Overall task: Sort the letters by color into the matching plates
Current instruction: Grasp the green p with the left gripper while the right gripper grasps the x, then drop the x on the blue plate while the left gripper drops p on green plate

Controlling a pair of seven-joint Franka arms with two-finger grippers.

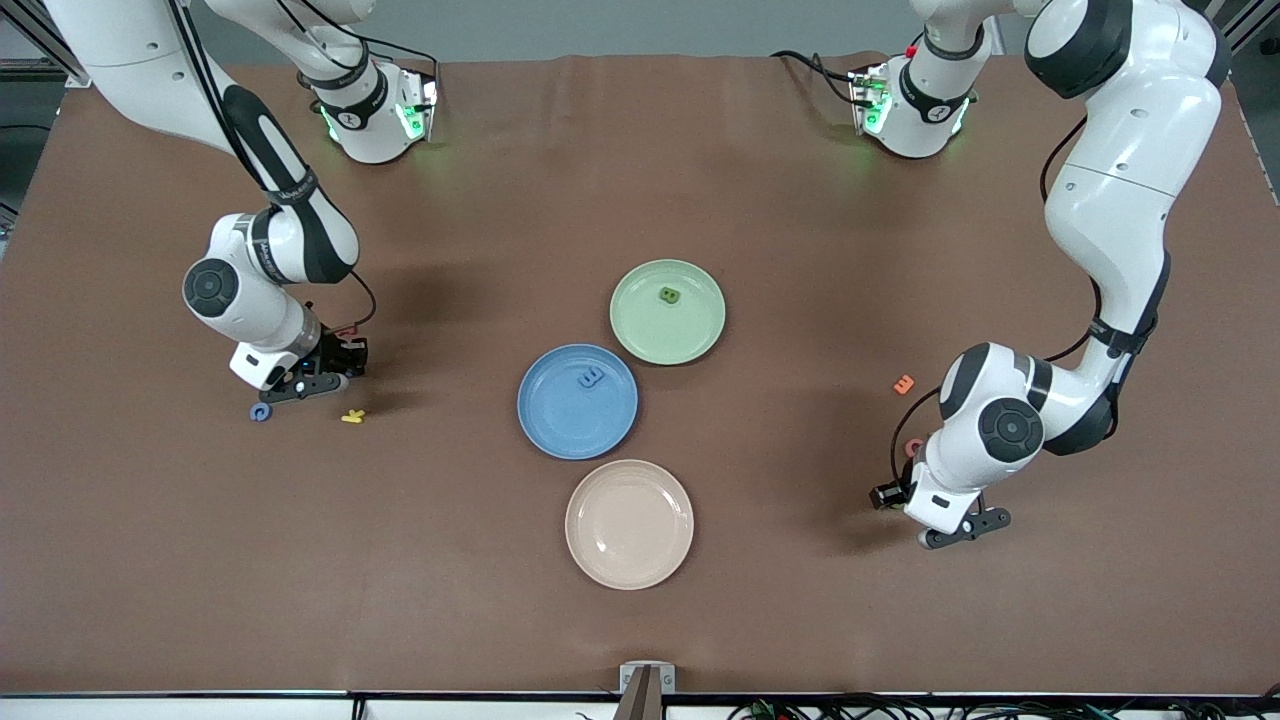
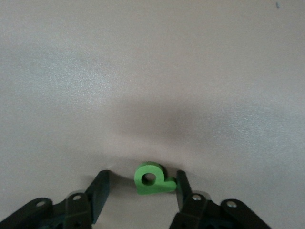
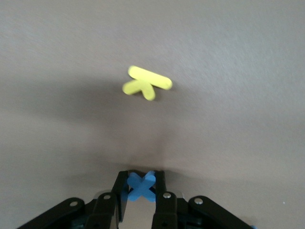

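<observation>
A blue X-shaped letter is clamped between the fingers of my right gripper, which is shut on it low over the right arm's end of the table. My left gripper stands open around a green letter lying flat on the cloth; one finger touches it and a gap remains at the other finger. In the front view this gripper hides that letter. The blue plate holds one blue letter. The green plate holds one green letter. A blue ring-like letter lies beside the right gripper.
A yellow letter lies by the right gripper, and a red one shows at its wrist. An orange letter and a pink one lie beside the left arm. A beige plate sits nearest the front camera.
</observation>
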